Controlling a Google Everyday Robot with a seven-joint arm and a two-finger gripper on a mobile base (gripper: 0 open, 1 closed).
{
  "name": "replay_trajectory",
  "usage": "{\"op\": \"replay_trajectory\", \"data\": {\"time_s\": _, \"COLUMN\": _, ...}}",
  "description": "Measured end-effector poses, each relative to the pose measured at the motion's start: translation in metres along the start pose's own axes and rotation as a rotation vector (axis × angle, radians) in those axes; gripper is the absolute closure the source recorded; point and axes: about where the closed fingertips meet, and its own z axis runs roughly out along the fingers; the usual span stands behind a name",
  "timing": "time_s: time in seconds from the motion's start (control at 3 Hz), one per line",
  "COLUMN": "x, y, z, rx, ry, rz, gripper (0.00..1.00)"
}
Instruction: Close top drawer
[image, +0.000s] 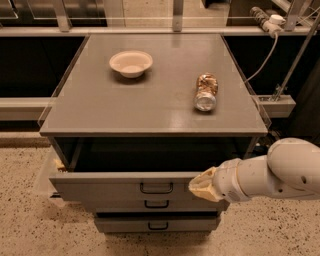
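One end effector (201, 185), grip unclear, at right front of open top drawer (105, 186).

End effector (202, 185) sits at the right end of the top drawer (115, 186) front, lower centre-right. The pulled-out box is free inside. Counter (150, 107) overhangs it; bowl (130, 63) upper left, tipped can (206, 92) right, clear strip between.

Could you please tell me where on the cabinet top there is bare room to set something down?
The cabinet top is bare across its front left, from the bowl to the front edge, and between the bowl and the can. Right of the can it is tight. Below, the gripper crowds the right part of the top drawer front.
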Motion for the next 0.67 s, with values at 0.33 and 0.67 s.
{"op": "replay_trajectory", "data": {"time_s": 0.33, "x": 0.014, "y": 0.0, "z": 0.005, "rx": 0.003, "ry": 0.012, "rz": 0.011, "gripper": 1.0}}
{"op": "replay_trajectory", "data": {"time_s": 0.67, "x": 0.019, "y": -0.009, "z": 0.022, "rx": 0.013, "ry": 0.004, "rz": -0.002, "gripper": 1.0}}
